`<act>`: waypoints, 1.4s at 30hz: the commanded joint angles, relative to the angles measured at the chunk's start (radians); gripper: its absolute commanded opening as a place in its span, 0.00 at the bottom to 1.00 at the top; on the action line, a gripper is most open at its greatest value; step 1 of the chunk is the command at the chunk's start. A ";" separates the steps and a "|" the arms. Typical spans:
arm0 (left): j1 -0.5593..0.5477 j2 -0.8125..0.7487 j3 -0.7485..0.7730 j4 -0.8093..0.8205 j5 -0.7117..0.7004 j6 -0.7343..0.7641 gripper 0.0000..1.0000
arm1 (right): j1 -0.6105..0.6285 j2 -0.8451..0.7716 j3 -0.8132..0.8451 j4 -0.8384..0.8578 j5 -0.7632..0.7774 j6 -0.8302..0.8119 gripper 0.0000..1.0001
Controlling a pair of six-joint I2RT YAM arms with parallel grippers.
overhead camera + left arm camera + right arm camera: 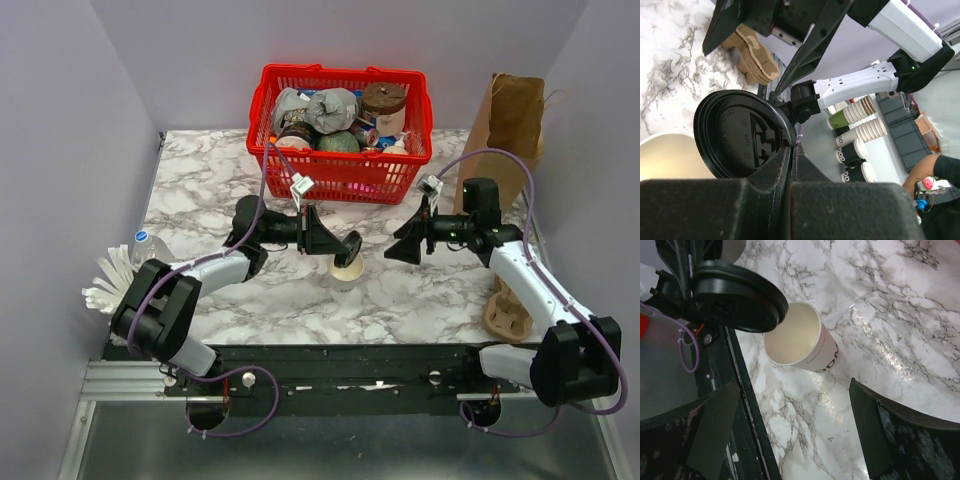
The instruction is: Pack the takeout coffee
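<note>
Pinching the black lid (742, 135) by its rim with the left claw (792, 146), pads pressed together on the thin plastic edge. Holding it on a tilt just above and beside the mouth of the white cup (346, 273), not seated on it, probably to line up rim against rim before pressing down.

Standing the cup upright and uncapped on the marble bench (200, 190), toward the middle of the near edge, between the two arms and well short of the red basket (340, 175) at the far edge.

Hanging the right claw (405, 245) spread wide and holding nothing, near the cup on its right side, seemingly placed to steady the paper wall while the lid goes on.

Leaving the brown paper bag (515, 110) upright at the far right corner, presumably where the coffee ends up, and the cardboard carrier (505, 315) by the right edge.

Judging by all this: capping first, packing afterwards. Worth minding that an edge grip could let the lid swivel, and a light cup could tip under a crooked push.
</note>
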 commanded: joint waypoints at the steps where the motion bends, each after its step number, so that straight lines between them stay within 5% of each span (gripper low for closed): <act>1: -0.008 0.045 -0.005 0.065 -0.028 -0.033 0.03 | 0.029 0.031 0.006 0.138 -0.012 0.040 1.00; 28: -0.005 0.153 -0.019 0.125 0.011 -0.078 0.14 | 0.162 0.221 0.115 0.198 0.051 0.066 1.00; 34: -0.001 0.150 -0.022 0.064 0.008 -0.040 0.16 | 0.180 0.231 0.126 0.186 0.071 0.052 1.00; 38: 0.004 0.147 0.007 -0.135 0.001 0.046 0.25 | 0.194 0.232 0.121 0.181 0.103 0.048 1.00; 42: 0.008 0.142 0.007 -0.145 0.005 0.083 0.30 | 0.202 0.228 0.117 0.181 0.125 0.037 1.00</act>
